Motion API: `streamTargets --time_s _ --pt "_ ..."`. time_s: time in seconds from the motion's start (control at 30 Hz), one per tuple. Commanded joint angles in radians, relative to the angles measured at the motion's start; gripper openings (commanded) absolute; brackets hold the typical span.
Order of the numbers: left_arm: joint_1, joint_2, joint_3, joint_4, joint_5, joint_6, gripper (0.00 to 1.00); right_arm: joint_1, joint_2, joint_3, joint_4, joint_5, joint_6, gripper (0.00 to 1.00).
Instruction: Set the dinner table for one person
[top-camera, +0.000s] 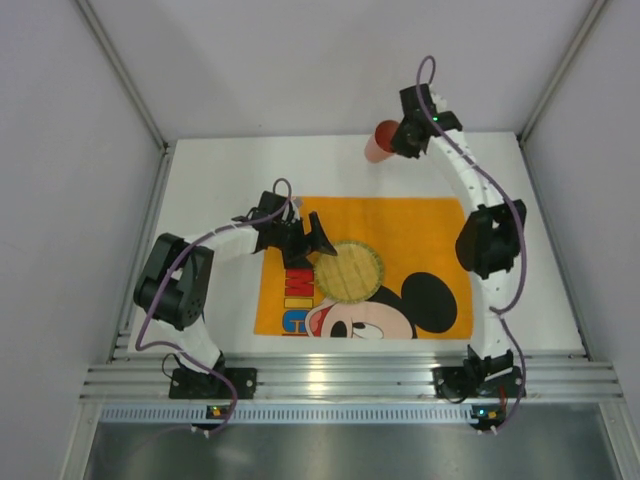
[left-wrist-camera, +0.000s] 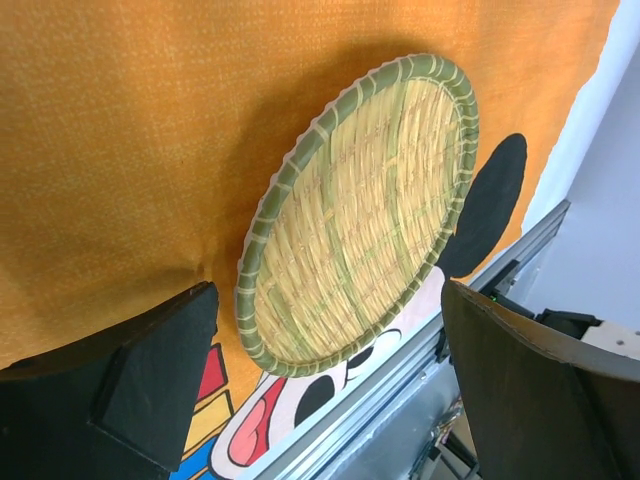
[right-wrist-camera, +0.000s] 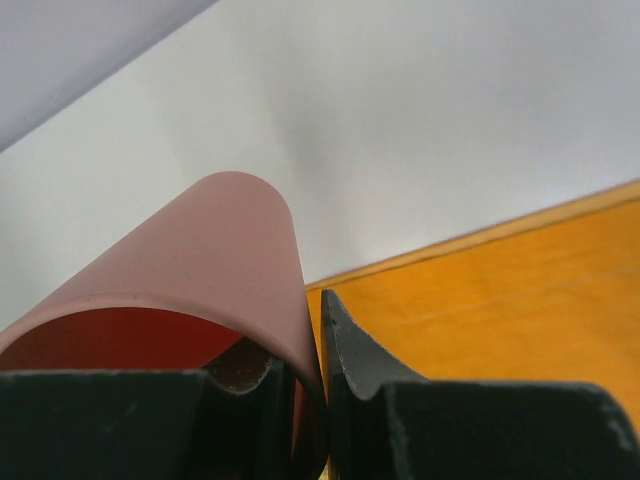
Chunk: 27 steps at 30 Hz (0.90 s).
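Note:
A round woven straw plate (top-camera: 348, 270) lies on the orange Mickey Mouse placemat (top-camera: 420, 232), which is spread on the white dinner table (top-camera: 215, 190). My left gripper (top-camera: 305, 240) hangs open just left of and above the plate (left-wrist-camera: 360, 215), its fingers (left-wrist-camera: 150, 375) spread wide with nothing between them. At the far side a reddish-brown cup (top-camera: 380, 142) sits tilted, and my right gripper (top-camera: 405, 138) is shut on its wall. One finger is inside the cup (right-wrist-camera: 190, 270) and the other finger (right-wrist-camera: 345, 350) is outside.
The ribbed aluminium rail (top-camera: 350, 378) runs along the near edge, with both arm bases bolted to it. Grey walls close in the table on three sides. The right arm's elbow (top-camera: 490, 240) stands over the placemat's right edge.

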Motion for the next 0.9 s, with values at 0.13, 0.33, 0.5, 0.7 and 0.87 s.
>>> streamTargets --time_s 0.13,0.33,0.5,0.7,0.87 --pt "0.022 -0.046 0.096 -0.127 -0.079 0.065 0.98 -0.107 -0.352 -0.244 -0.353 0.178 -0.134 0.00" --pt "0.133 -0.175 0.087 -0.192 -0.099 0.040 0.98 -0.195 -0.518 -0.689 -0.184 0.126 -0.134 0.00" --pt "0.218 -0.304 0.082 -0.326 -0.200 0.101 0.98 -0.222 -0.489 -0.781 -0.069 0.083 -0.157 0.00" --pt "0.324 -0.476 0.053 -0.555 -0.454 0.173 0.98 -0.225 -0.454 -0.767 -0.028 0.053 -0.158 0.00" --pt "0.398 -0.552 -0.022 -0.670 -0.602 0.186 0.98 -0.226 -0.515 -0.851 0.014 0.049 -0.146 0.03"
